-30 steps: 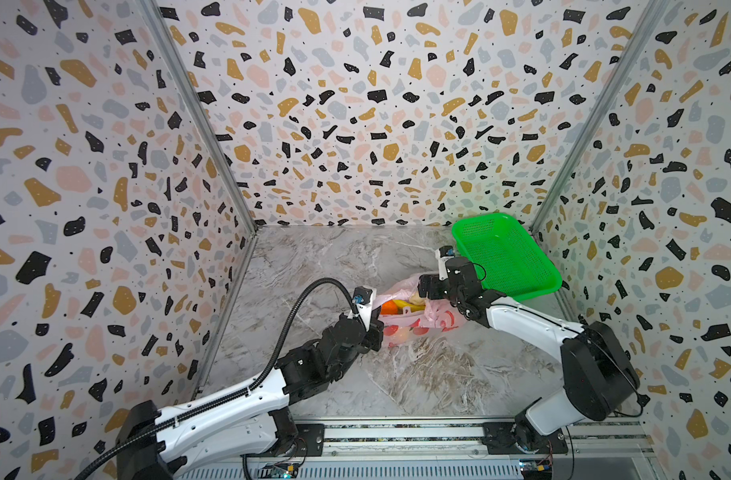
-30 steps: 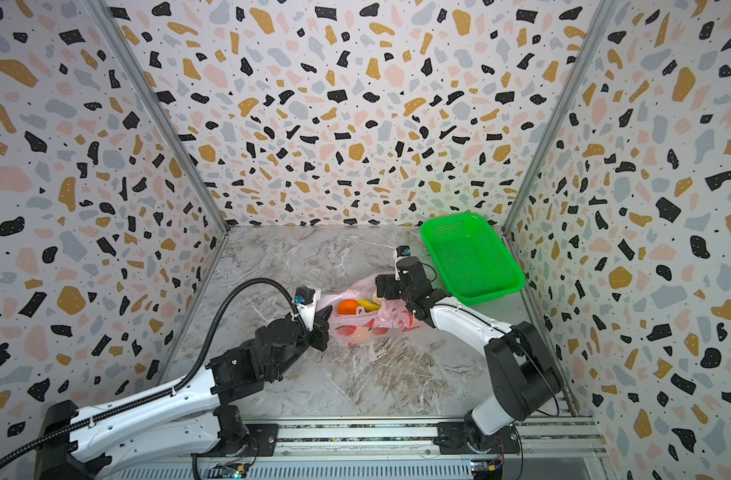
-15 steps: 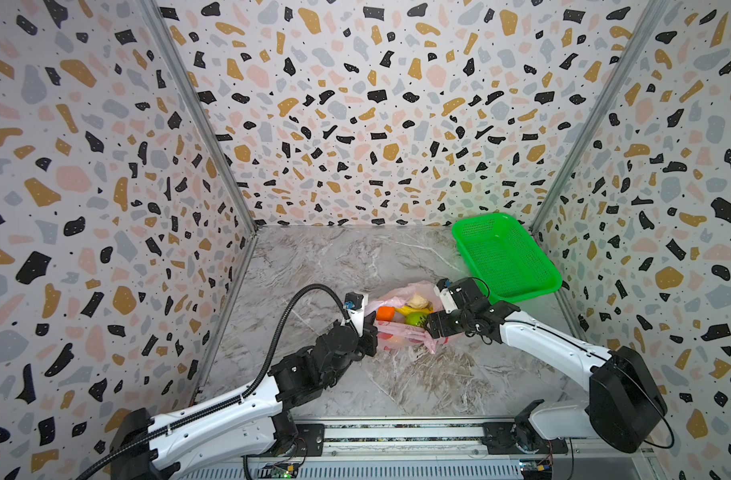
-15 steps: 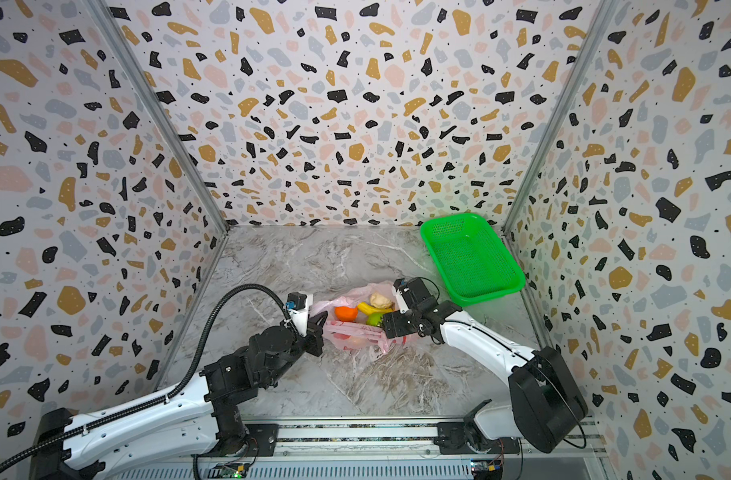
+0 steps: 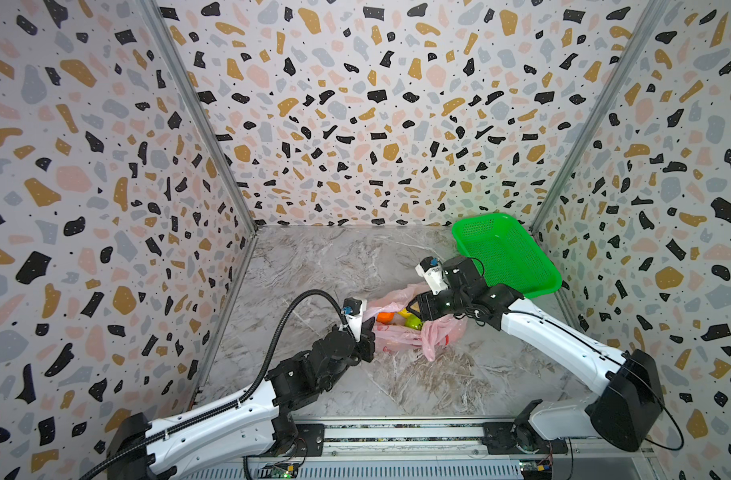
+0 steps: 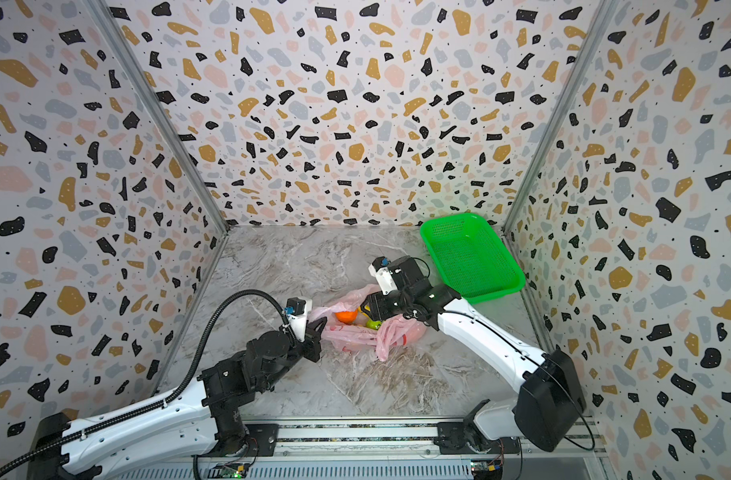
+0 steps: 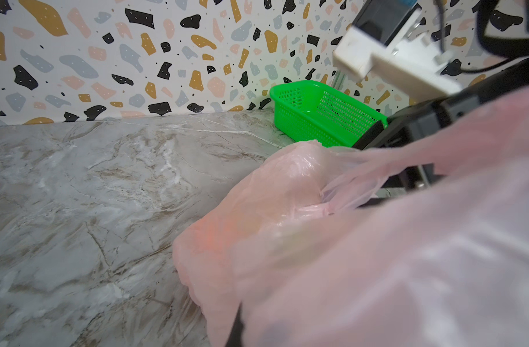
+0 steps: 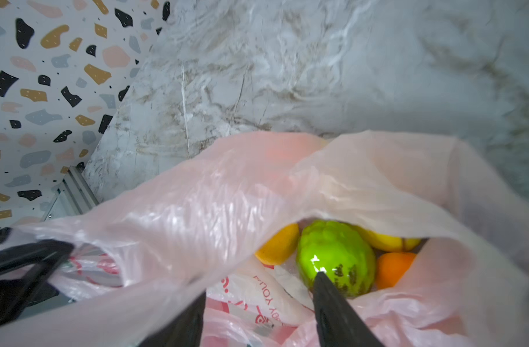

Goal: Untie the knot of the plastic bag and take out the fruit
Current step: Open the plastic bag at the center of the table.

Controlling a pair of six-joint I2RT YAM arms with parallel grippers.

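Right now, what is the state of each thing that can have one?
plastic bag: mouth open, lying on the table
fruit: in the bag
green basket: holds nothing, upright
left end effector: shut on the bag's edge
right end effector: jaws apart at the bag's mouth, both tips above the fruit

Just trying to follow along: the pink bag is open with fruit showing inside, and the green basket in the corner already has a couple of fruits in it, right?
Not quite. The green basket holds no fruit; both top views show only its bare mesh floor. The rest stands: the pink bag is open, and the right wrist view shows the fruit inside it.
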